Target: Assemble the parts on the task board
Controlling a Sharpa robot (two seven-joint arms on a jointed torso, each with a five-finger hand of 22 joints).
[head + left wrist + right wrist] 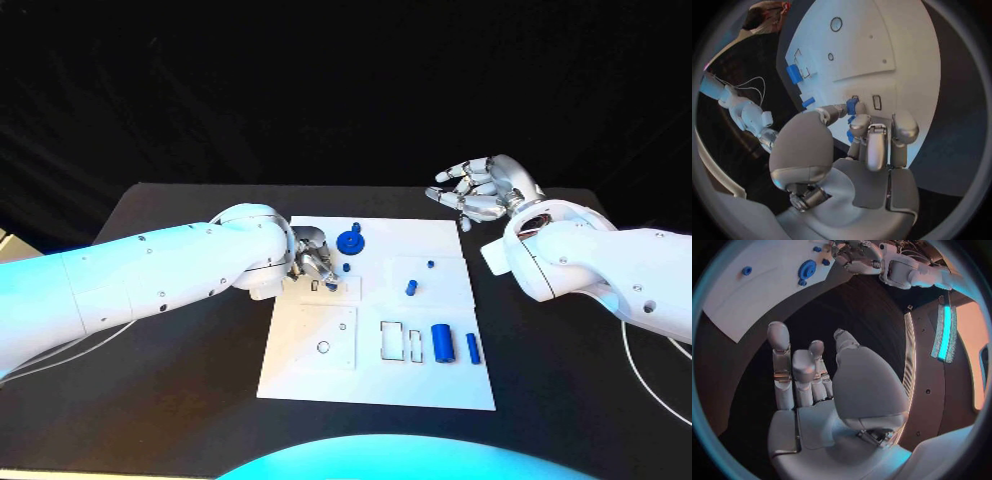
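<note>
Pinching a small blue block (pixel 852 105), the left robot hand (pixel 317 264) is above the flat white board (pixel 317 360); right robot hand (pixel 483 190) spread, empty.

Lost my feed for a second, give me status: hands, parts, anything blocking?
Left hand pinching a small blue part over the board. Right hand open, raised past the board's far corner. Blue gear just beyond the left hand. Nothing blocking.

Black table (pixel 173 400), black backdrop (pixel 346 90) behind, white cable (pixel 656 385) on table
</note>
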